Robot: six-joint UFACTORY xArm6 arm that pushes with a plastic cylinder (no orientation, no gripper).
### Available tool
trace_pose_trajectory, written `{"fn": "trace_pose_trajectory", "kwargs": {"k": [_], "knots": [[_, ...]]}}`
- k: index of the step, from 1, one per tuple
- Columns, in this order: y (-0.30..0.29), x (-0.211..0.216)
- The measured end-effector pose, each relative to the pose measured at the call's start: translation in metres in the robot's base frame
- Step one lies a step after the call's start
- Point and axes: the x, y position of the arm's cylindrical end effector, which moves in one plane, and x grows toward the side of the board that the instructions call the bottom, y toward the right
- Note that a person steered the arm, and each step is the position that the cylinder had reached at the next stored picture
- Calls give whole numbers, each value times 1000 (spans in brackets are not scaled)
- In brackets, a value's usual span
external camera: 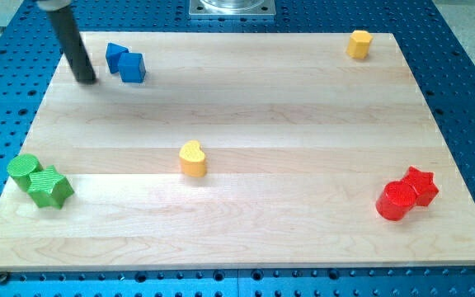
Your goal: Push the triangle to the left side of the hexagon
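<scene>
The rod's tip (87, 81) is seen resting on the wooden table (237, 124) near the view's top left corner. No hand is fitted, so a released or clenched state cannot be told.

Just to the view's right of the tip, apart from it, the blue triangle (115, 56) is found, touching a blue cube (133, 67) on its far side from the tip.

The yellow hexagon (359, 43) is placed well away from the tip, near the view's top right corner. The triangle lies far to the view's left of the hexagon.

Below the tip, at the view's left edge, a green cylinder (23, 169) and a green star (51, 187) are noted touching.

A yellow heart (192, 158) is seen mid-table.

A red cylinder (396, 200) and a red star (420, 185) are paired at the view's lower right.
</scene>
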Motion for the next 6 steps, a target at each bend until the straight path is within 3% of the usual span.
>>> {"fn": "trace_pose_trajectory", "kwargs": {"k": [1, 2, 3, 4, 6], "knots": [[5, -44], [64, -28], [78, 17], [70, 9], [72, 56]]}}
